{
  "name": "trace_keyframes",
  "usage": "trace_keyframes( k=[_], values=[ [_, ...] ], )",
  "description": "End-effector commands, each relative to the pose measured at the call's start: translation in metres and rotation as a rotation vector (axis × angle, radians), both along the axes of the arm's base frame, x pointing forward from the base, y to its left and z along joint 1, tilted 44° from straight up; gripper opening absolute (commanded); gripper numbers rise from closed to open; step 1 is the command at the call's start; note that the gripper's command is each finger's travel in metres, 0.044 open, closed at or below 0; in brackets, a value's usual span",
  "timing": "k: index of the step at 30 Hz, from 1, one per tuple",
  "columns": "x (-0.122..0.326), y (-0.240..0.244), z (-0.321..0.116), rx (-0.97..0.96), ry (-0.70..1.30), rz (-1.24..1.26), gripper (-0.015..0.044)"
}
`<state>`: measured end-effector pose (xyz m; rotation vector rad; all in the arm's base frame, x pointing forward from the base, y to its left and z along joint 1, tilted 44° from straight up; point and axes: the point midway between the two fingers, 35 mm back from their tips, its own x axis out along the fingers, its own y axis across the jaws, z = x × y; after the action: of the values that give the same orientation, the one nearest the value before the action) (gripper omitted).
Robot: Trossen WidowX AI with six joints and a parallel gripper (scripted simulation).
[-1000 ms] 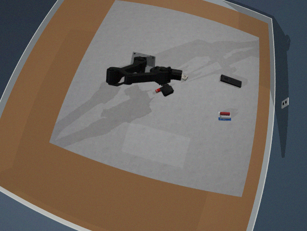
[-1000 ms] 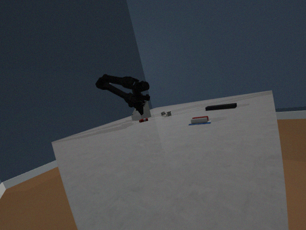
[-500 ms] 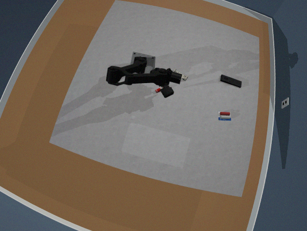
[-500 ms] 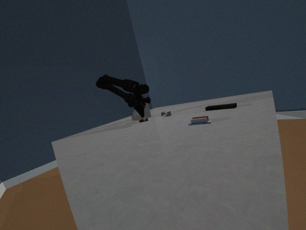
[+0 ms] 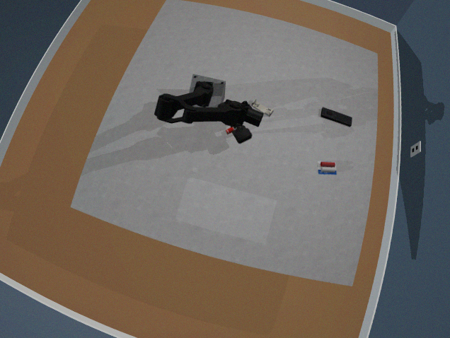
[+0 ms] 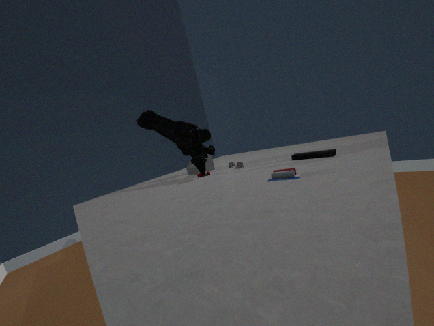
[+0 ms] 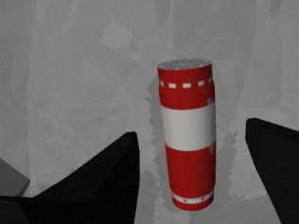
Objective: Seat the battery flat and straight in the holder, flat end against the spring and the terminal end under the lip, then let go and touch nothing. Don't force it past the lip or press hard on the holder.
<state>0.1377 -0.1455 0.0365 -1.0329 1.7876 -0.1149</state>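
The red and white battery (image 5: 229, 130) (image 6: 200, 174) (image 7: 189, 136) lies on its side on the table. In the wrist view its flat grey end faces the camera, and the end with the plus marks is farthest. My gripper (image 6: 203, 172) (image 7: 192, 135) is open and low over the battery. In the wrist view one fingertip shows on each side of the battery, with a gap on both sides. In the top view the arm hides the fingertips. The pale holder (image 5: 262, 108) (image 6: 239, 164) lies apart from the battery, beside the arm's wrist, with no battery visible in it.
A black bar-shaped object (image 5: 336, 117) (image 6: 314, 154) lies far to the right. A pack with a red and a whitish cylinder (image 5: 327, 164) (image 6: 283, 174) on a blue and white base lies nearer the front right. The arm's grey base plate (image 5: 218, 95) is behind the forearm.
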Motion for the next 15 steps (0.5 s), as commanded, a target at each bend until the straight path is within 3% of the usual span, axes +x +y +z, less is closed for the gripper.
trace_keyframes(
  k=[1, 4, 9, 15],
  values=[
    [-0.0025, -0.0037, -0.0041, -0.002, 0.008, 0.0, 0.0227],
    [-0.0031, -0.0053, -0.0054, -0.003, 0.008, 0.0, 0.0227],
    [-0.0031, -0.0053, -0.0054, -0.003, 0.008, 0.0, 0.0096],
    [-0.0031, -0.0053, -0.0054, -0.003, 0.008, 0.0, 0.0065]
  ],
)
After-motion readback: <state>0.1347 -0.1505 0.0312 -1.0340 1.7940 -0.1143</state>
